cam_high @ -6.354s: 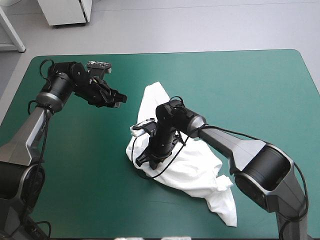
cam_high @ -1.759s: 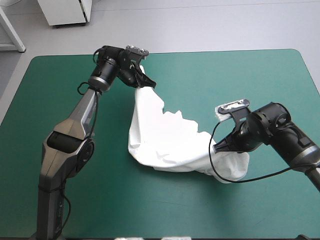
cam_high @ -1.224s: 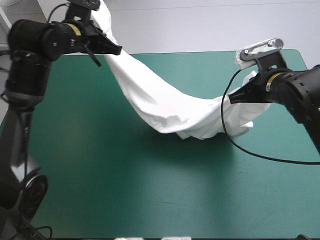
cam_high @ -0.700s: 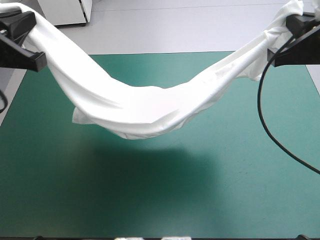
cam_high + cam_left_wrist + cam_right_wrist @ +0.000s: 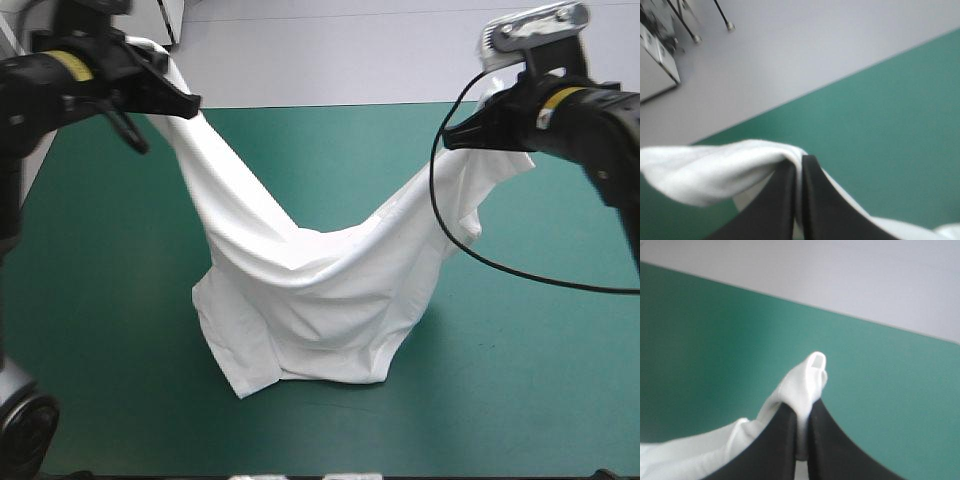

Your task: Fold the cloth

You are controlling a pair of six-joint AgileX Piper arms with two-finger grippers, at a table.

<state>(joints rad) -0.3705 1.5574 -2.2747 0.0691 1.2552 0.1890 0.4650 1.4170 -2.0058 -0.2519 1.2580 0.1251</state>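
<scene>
Left jaws raised over far left corner of teal-green tabletop [image 5: 520, 380], pinching one end of T-shirt [image 5: 300, 290]. T-shirt hangs between arms in deep V (white, creased), lowest part seemingly resting on tabletop near middle. Right jaws raised at far right, pinching other end.

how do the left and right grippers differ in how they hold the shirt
The left gripper pinches a thick fold bulging to one side; the right gripper shows only a small tuft past its tips. Below the left gripper the T-shirt runs as a narrow band; below the right it hangs wider. Both are shut on it, raised over the table.
</scene>
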